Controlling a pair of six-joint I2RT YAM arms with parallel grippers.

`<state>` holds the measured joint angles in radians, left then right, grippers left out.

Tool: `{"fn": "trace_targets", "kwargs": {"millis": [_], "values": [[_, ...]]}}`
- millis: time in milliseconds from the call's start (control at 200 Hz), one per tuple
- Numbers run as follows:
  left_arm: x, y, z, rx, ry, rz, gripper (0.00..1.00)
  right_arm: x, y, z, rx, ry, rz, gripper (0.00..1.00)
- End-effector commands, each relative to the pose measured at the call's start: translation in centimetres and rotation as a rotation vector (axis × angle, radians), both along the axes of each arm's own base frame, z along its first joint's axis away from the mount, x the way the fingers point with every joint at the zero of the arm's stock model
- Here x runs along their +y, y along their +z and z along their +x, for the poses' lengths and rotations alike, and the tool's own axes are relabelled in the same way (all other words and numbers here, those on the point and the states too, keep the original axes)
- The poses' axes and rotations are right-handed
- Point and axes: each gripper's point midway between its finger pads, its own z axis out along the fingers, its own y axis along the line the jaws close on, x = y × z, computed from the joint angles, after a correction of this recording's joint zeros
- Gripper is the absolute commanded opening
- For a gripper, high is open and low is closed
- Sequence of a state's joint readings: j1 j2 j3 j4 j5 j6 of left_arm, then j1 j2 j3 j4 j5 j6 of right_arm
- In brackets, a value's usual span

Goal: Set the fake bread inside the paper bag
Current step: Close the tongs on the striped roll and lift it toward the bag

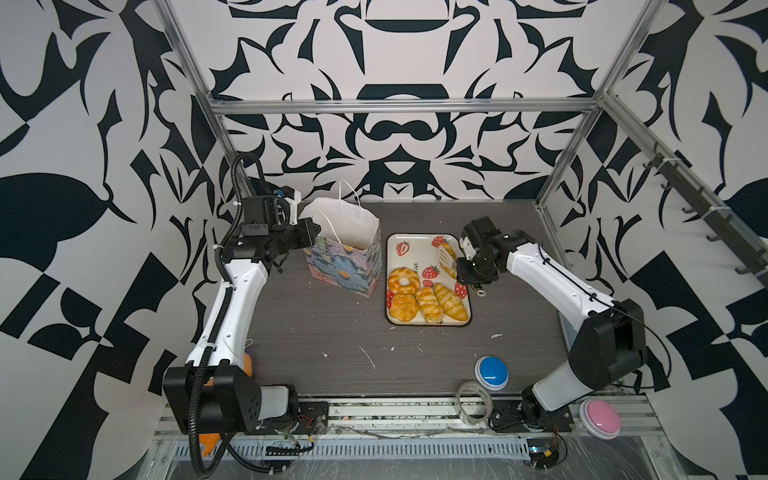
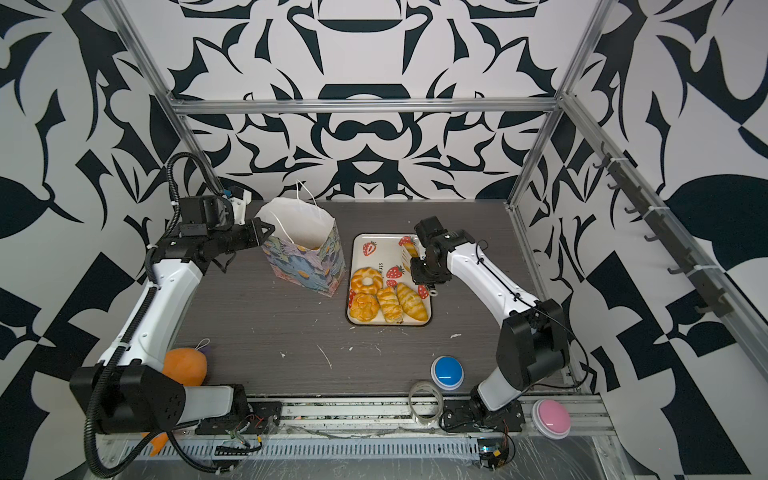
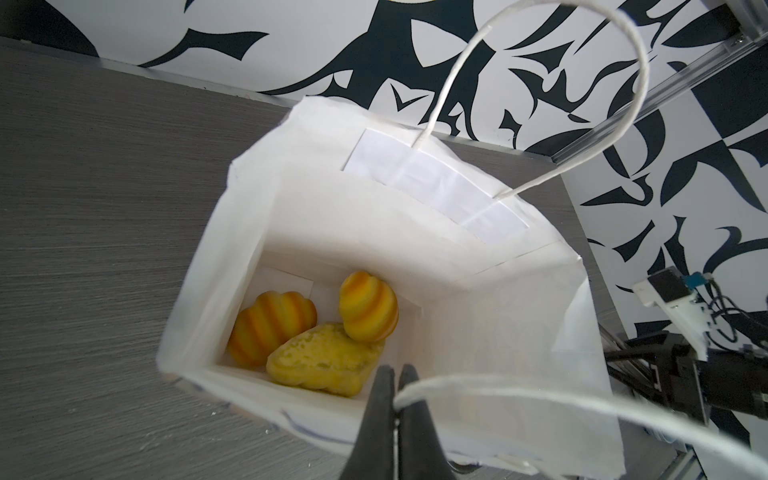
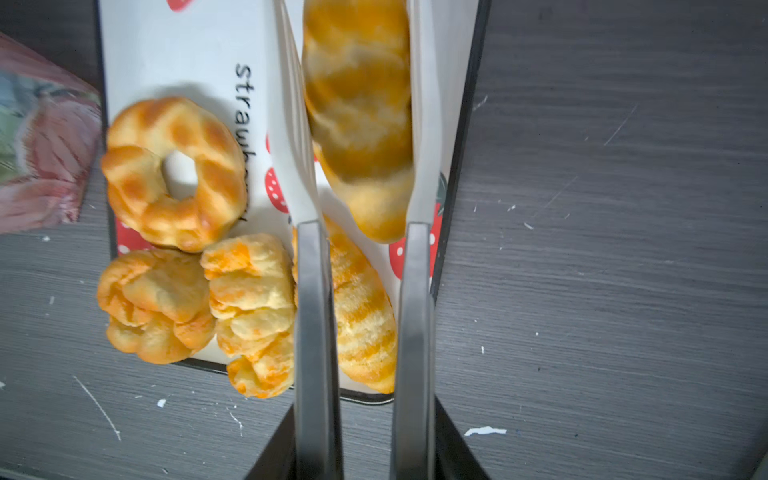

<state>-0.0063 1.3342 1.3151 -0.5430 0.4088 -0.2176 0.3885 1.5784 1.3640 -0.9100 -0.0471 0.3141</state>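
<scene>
Now right hand clamps a loaf; left hand — the bag handle.

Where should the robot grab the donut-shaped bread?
Grab it from above, probably: one finger in the hole, one outside its far edge. The ring bread lies flat, hole up, with bare tray behind it and a bun touching its near side.

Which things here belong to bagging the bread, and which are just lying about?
Job: paper bag, fake bread, strawberry tray, left gripper, right gripper.
Lying about: blue button, pink button, tape roll, orange plush toy.
</scene>
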Motion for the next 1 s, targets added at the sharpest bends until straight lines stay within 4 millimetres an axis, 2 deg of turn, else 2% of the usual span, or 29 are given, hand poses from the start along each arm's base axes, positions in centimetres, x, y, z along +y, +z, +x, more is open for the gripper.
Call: {"fn": "trace_targets", "kwargs": {"millis": [0,315,520,725,850,995], "values": [[-0.1,0.0,-0.5,0.003,-0.005,-0.013,0.01,0.6,5.0,1.2,-0.131,0.010,0.045,0.39],[-0.2,-0.2,-0.5,0.011,-0.009,-0.020,0.01,2.4,11.2,2.9,-0.258,0.036,0.154,0.39],[-0.2,0.0,-0.5,0.006,-0.009,-0.020,0.02,4.8,16.6,3.4,-0.360,0.098,0.292,0.39],[-0.3,-0.1,-0.5,0.010,-0.011,-0.025,0.02,7.2,22.4,3.3,-0.489,0.173,0.410,0.39],[-0.3,-0.2,-0.5,0.012,-0.011,-0.026,0.02,9.0,25.8,2.6,-0.546,0.253,0.514,0.39],[-0.3,-0.1,-0.5,0.010,-0.012,-0.026,0.02,10.3,28.4,2.0,-0.585,0.317,0.592,0.39]]}}
